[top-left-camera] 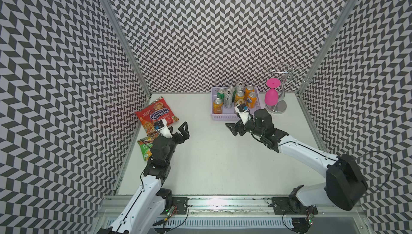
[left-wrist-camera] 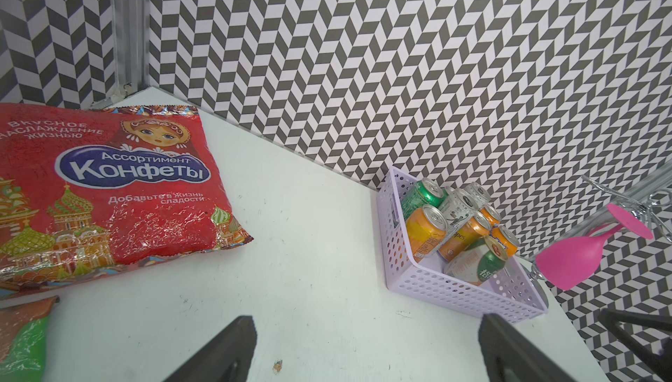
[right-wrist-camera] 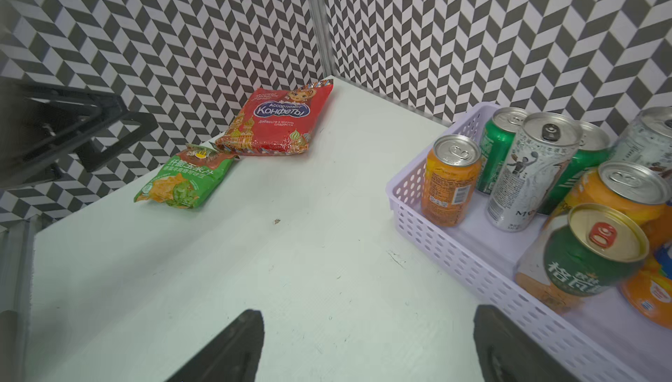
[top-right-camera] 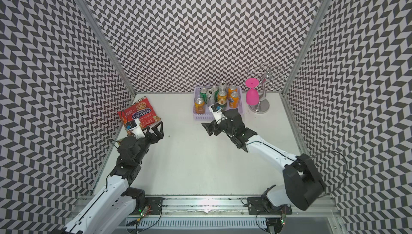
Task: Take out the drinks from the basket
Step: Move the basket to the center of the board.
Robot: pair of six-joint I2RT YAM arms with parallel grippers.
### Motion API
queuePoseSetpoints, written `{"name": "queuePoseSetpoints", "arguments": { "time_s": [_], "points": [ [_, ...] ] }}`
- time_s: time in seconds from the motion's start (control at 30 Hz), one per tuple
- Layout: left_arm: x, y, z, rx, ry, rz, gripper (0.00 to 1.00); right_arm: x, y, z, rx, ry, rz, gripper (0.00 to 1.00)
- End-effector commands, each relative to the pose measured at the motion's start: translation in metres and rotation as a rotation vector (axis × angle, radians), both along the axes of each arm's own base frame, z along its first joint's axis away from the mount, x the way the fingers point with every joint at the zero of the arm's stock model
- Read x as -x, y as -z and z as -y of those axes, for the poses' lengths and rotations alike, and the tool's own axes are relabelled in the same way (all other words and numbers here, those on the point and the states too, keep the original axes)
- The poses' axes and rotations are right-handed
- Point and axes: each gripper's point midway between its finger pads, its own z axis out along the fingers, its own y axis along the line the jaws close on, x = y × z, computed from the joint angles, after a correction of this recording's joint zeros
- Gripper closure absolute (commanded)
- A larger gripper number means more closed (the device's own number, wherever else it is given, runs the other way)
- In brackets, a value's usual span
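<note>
Beside the red bag [top-left-camera: 157, 113], the left gripper [left-wrist-camera: 367, 325] hovers over the table, jaws apart, empty. The right gripper [right-wrist-camera: 369, 311] hangs just before the basket [top-left-camera: 225, 117], jaws apart, empty. The cans [top-left-camera: 239, 95] sit in the basket by the back wall, near the goblet [top-left-camera: 270, 98].

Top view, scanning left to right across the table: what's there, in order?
red candy bag → basket → pink goblet. Anything that overlaps these sideways is left out.
</note>
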Motion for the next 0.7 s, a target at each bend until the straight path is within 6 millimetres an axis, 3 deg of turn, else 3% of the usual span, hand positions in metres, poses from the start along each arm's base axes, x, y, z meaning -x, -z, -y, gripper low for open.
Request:
{"name": "queuePoseSetpoints", "arguments": {
  "time_s": [0.0,0.23,0.33,0.53,0.67],
  "points": [
    [0.000,-0.004,-0.004,-0.020,-0.018,0.009,0.01,-0.024,0.014,-0.017,0.093,-0.019,0.020,0.07],
    [0.003,-0.004,-0.008,-0.023,-0.040,0.029,0.01,-0.078,0.060,-0.040,0.324,-0.057,-0.037,0.08],
    [0.002,-0.004,-0.008,-0.021,-0.041,0.031,0.01,-0.095,0.066,-0.045,0.353,-0.071,-0.038,0.07],
    [0.001,-0.003,-0.008,-0.018,-0.034,0.026,0.01,-0.121,0.086,-0.040,0.419,-0.074,-0.062,0.08],
    [0.000,-0.003,-0.007,-0.012,-0.030,0.024,0.01,-0.126,0.100,-0.041,0.466,-0.135,-0.068,0.08]
  ]
}}
